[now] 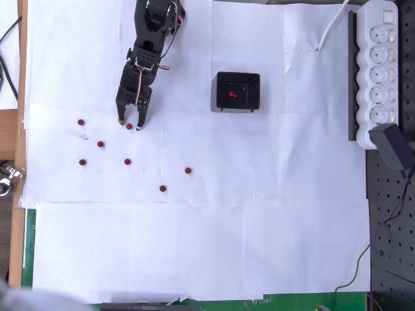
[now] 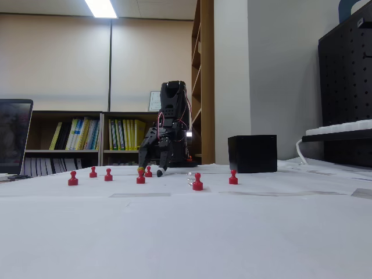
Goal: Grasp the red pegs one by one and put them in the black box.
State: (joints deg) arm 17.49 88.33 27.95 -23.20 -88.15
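Note:
Several small red pegs lie scattered on white paper left of centre, such as one [image 1: 100, 144], one [image 1: 187, 170] and one [image 2: 197, 182]. The black arm reaches down from the top left. Its gripper [image 1: 130, 124] is open and low over the paper, its two fingertips on either side of one red peg [image 1: 129, 126]. In the fixed view this peg [image 2: 148, 172] stands between the fingers of the gripper [image 2: 149, 170]. The black box [image 1: 218, 107] stands to the right of the arm with one red peg [image 1: 233, 95] inside. From the side the box [image 2: 252, 153] hides its contents.
A white power strip [image 1: 379, 65] and a black adapter [image 1: 392, 146] lie along the right edge, beside a black pegboard [image 1: 389, 227]. The paper's lower half is bare. A wooden table edge [image 1: 21, 97] runs down the left side.

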